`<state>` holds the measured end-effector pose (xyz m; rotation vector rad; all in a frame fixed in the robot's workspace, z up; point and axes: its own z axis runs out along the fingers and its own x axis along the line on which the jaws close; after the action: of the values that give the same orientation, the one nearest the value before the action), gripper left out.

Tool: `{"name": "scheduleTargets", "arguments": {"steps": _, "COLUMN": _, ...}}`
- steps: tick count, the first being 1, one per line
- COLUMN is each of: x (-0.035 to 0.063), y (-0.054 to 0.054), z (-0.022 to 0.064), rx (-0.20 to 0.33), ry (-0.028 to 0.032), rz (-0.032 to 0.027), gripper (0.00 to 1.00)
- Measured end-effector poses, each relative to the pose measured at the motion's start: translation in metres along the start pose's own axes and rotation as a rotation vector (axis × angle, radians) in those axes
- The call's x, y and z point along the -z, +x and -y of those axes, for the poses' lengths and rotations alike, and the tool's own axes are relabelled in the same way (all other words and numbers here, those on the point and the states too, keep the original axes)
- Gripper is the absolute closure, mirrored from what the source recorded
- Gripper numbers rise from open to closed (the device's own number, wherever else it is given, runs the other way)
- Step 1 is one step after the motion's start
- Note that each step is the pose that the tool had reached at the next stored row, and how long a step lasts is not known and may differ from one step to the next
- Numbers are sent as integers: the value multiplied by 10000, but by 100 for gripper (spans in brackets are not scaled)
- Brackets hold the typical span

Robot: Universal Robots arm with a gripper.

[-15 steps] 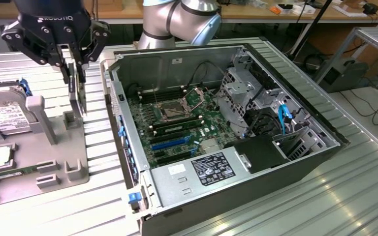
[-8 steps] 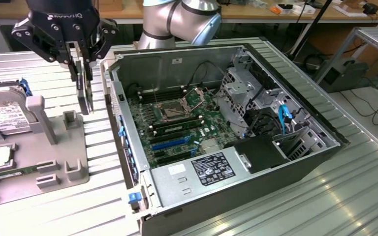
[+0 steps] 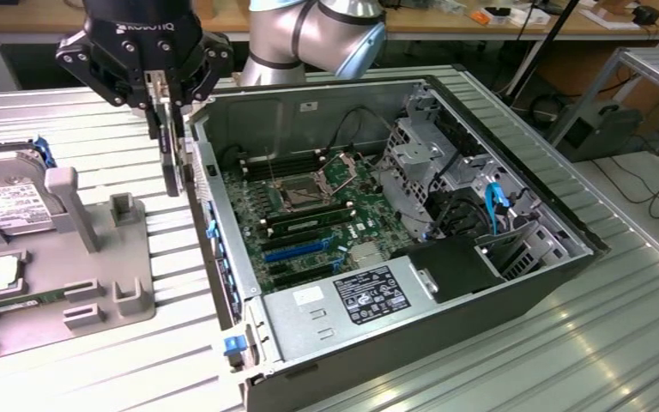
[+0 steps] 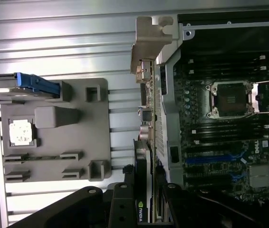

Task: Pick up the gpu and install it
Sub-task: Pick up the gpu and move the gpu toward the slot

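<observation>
GPU [image 3: 172,163] hangs clamped in the gripper [image 3: 167,105], clear of the table and not yet inside the computer. From the exterior view I read it as a thin dark card turned edge-on, its long axis lying level and pointing toward the camera. The wrist view looks down on the card's long edge: the dark cooler with its green logo sits right under the gripper [image 4: 144,195], and the GPU [image 4: 145,118] stretches away to its pale metal bracket [image 4: 148,42] at the far end. The fingers [image 3: 154,96] are closed to a middling width on the card's upper long edge, one on each flat face.

The card is just outside the open PC case [image 3: 421,86], beside the rear wall, on the exterior view's left of it and above the ribbed table [image 3: 100,129]. The blue expansion slots [image 3: 295,251] on the motherboard [image 3: 347,225] lie to the exterior view's right of the card and lower, down past the CPU socket [image 3: 303,196]. I judge the slots to run flat along the board, while the card's long axis lies crosswise to them, so the two do not line up at this point.

Farther to the exterior view's left sits the grey parts fixture [image 3: 112,283], with the hard drive [image 3: 3,210] standing in it, well apart from the gripper.
</observation>
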<state>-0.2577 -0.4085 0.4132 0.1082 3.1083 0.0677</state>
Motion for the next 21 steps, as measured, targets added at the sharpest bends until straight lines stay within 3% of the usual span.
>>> {"name": "scheduleTargets", "arguments": {"steps": 18, "x": -2, "y": -332, "z": -23, "rx": -1, "ry": 0, "rz": -1, "gripper": 73}}
{"name": "scheduleTargets", "arguments": {"steps": 21, "x": -5, "y": -435, "z": -30, "rx": 0, "ry": 0, "rz": -1, "gripper": 73}}
